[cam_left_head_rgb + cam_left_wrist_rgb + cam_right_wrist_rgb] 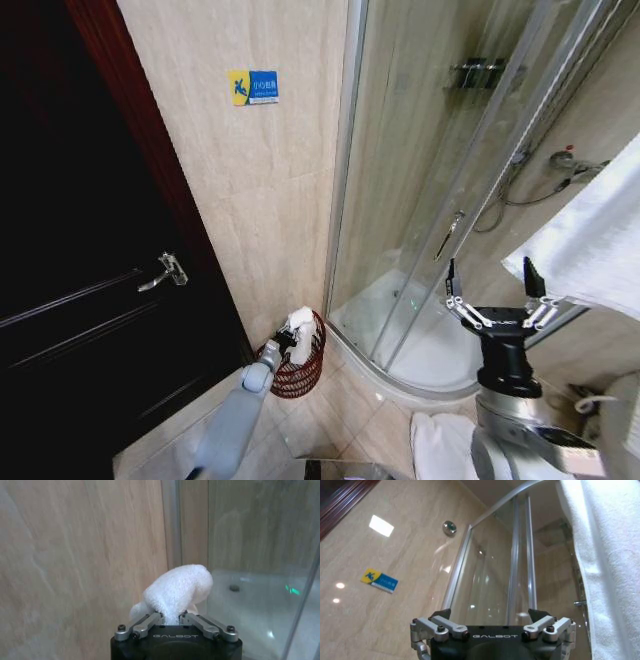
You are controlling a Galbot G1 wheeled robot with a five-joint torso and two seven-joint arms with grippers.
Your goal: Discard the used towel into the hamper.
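Hamper (300,362) stands on the tiled floor in the corner where the beige wall meets the shower enclosure (440,200), just beside the dark door (70,250). Over its rim hangs the left gripper (292,340), its fingers (145,624) pinched tight on a bunched white used towel (175,592), which sticks out past the fingertips at the basket's mouth. Well apart, to the right, the right gripper (490,285) is raised with its fingers spread wide and holding nothing, beside a hanging white towel (590,240).
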